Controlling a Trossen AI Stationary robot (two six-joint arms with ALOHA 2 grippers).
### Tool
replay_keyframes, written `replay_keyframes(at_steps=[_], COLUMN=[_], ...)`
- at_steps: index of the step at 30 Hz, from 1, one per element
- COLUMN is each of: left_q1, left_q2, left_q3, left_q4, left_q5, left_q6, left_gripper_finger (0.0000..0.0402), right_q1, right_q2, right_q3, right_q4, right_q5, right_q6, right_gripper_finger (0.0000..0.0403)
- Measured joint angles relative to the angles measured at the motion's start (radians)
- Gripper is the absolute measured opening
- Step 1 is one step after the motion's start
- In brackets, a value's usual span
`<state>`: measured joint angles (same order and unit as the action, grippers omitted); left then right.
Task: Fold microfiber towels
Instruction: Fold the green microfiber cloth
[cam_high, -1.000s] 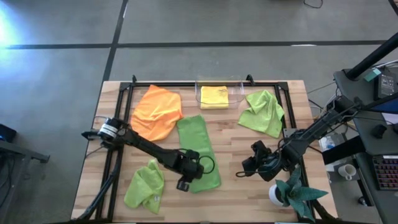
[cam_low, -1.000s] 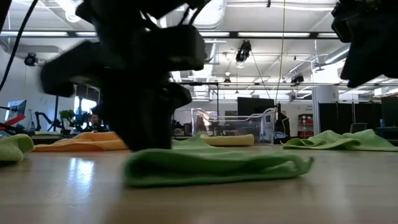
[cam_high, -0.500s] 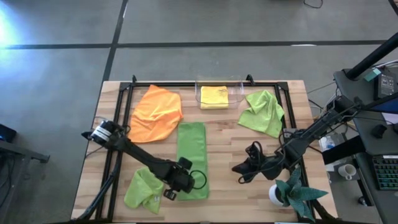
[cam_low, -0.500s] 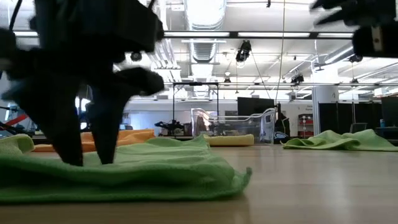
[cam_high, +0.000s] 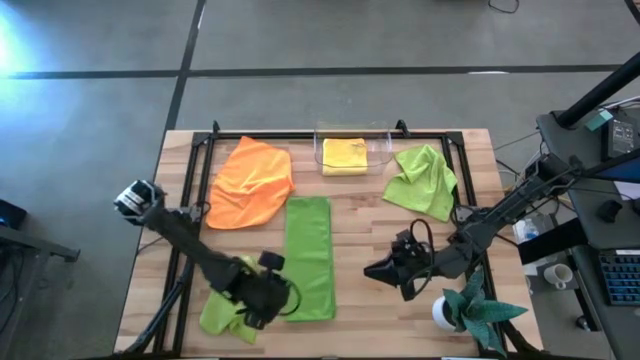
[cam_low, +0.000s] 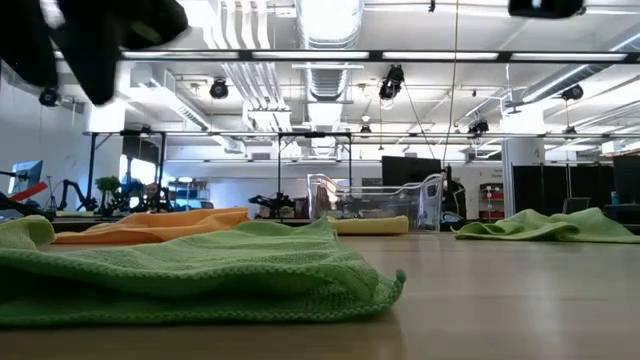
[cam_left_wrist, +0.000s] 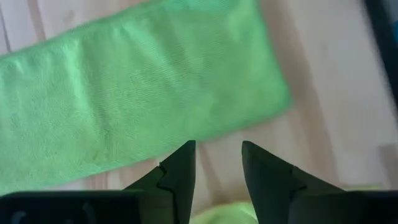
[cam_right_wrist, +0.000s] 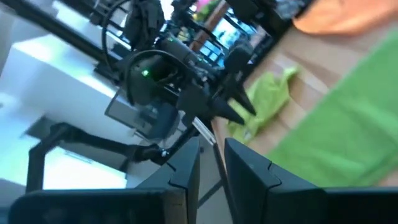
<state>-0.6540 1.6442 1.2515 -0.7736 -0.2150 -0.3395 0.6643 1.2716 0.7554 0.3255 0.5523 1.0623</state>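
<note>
Progress: yellow towel folded, in clear bin at table's far edge. Centre green towel folded once into a strip, needs 2nd fold. Orange towel + two crumpled green ones untouched. Left gripper raised near strip's near-left corner, fingers parted, empty. Right gripper hovers just right of strip, slightly open, holds nothing.

a light wooden table with a black frame carries everything. at its middle lies a lime green towel folded into a long strip, the landmark here. beyond its far end and to the left, an orange towel lies spread, loosely rumpled. straight beyond the strip stands a clear plastic bin (a folded yellow towel lies inside). a crumpled green towel lies beyond and right; another green towel sits bunched at the strip's near left. a white-potted teal plant stands near right.
</note>
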Motion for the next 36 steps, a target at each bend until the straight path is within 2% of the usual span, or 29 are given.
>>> replay_keyframes(at_steps=[9,14,19,23,31,36], left_q1=[-0.163,-0.212,-0.225,-0.225,-0.217,-0.211], left_q2=[-0.078,-0.059,-0.006,0.025,0.083,0.129], left_q3=[0.0,-0.011,-0.022,-0.022,-0.021,-0.021], left_q4=[-0.049,-0.075,-0.075,-0.064,-0.034,-0.012], left_q5=[-0.216,-0.305,-0.314,-0.287,-0.267,-0.268], left_q6=[-0.125,-0.127,-0.127,-0.127,-0.128,-0.129], left_gripper_finger=[0.0116,0.0116,0.0116,0.0116,0.0116,0.0116], right_q1=[0.0,0.0,0.0,0.0,-0.014,-0.028], right_q2=[0.064,0.157,0.266,0.361,0.541,0.622], right_q3=[0.195,0.36,0.505,0.61,0.759,0.768], right_q4=[-0.089,-0.352,-0.587,-0.7,-0.824,-0.818], right_q5=[0.002,0.001,-0.002,-0.039,-0.075,-0.169], right_q6=[-0.289,-0.408,-0.426,-0.426,-0.428,-0.428], right_gripper_finger=[0.0072,0.007,0.0073,0.0088,0.0137,0.0151])
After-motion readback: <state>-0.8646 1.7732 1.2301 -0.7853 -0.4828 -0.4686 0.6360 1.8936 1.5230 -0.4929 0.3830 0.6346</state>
